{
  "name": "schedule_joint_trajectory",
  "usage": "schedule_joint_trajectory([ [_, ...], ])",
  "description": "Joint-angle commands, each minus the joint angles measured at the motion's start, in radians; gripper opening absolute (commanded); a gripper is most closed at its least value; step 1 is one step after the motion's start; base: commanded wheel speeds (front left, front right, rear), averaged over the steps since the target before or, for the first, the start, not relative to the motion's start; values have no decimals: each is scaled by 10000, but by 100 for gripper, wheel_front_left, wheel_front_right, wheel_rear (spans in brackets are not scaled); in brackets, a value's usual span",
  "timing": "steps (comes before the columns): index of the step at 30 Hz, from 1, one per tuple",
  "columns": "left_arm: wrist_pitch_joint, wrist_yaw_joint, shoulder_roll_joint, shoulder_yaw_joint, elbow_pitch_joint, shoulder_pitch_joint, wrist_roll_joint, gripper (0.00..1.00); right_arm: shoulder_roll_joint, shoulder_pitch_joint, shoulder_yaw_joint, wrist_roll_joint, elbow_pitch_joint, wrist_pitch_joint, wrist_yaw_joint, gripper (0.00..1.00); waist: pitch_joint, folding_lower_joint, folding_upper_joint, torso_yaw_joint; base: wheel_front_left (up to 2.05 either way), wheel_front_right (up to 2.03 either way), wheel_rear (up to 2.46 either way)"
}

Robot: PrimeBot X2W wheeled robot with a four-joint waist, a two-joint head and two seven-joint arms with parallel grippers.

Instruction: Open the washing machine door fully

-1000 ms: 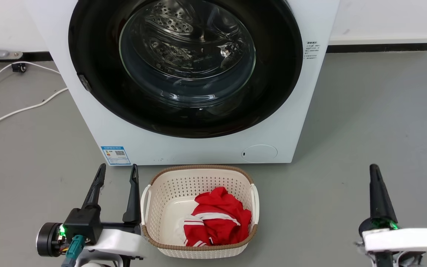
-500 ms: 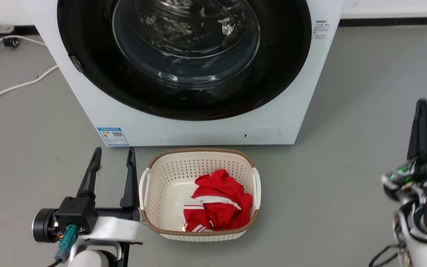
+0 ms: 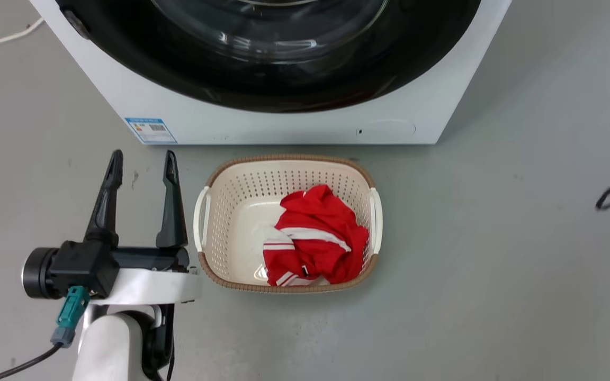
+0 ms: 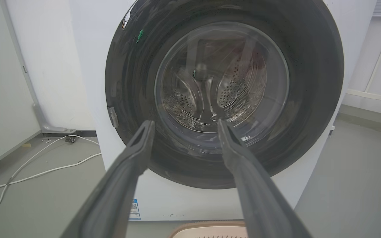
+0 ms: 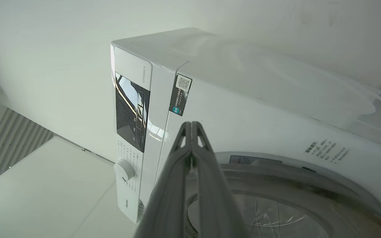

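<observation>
Right tool (image 5: 192, 125) higher now (door (image 3: 284, 90) top off-frame)

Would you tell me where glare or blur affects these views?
Head view: sharp, with glare streaks on the washing machine door. Left wrist view: reflections veil the door's glass; the left gripper fingers look soft. Right wrist view: the washing machine casing smears toward the upper right; the right gripper fingers are blurred.

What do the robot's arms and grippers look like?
The left gripper has two long, thin black fingers on a black block with a round black cap. A teal plug with a dark cable hangs under it, and the left forearm is a smooth white shell. The right gripper has the same long dark fingers, tapering to points.
</observation>
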Motion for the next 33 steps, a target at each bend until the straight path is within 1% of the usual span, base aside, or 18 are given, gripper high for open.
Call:
schedule_joint_trajectory([
  [1, -23, -42, -9, 31, -75, -218, 53, 100, -123, -721, 136, -44, 474, 268, 2, 0, 372, -1, -1, 5, 0, 0, 0],
  [2, -23, -64, -9, 45, -106, -300, 57, 100, -271, -1208, 276, -187, 836, 488, 2, 0, 485, -1, -1, 9, 0, 0, 0],
  [7, -23, -99, -11, -7, -237, -664, 7, 100, -510, -3320, 1017, -637, 2574, 1827, 1, 0, 945, -1, -1, 69, 0, 0, 0],
  [13, -23, -142, -10, -42, -407, -928, -33, 100, -395, -5101, 1861, -1388, 4157, 3320, 1, 0, 1388, -1, -1, 120, 0, 0, 0],
  [16, -23, -172, -11, -75, -444, -1029, -25, 100, -270, -5690, 2115, -1711, 4728, 3824, 1, 0, 1575, -1, -1, 157, 0, 0, 0],
  [22, -23, -173, -11, -97, -492, -1198, -31, 100, -84, -6498, 2429, -2272, 5486, 4459, 1, 0, 1879, -1, -1, 267, 0, 0, 0],
  [29, -23, -136, -11, -116, -509, -1273, -52, 100, 64, -7010, 2407, -2744, 6133, 4549, 1, 0, 2100, -1, -1, 340, 0, 0, 0],
  [33, -23, -133, -11, -109, -487, -1284, -56, 100, 252, -7246, 2236, -2761, 6629, 4769, 1, 0, 2160, -1, -1, 343, 0, 0, 0],
])
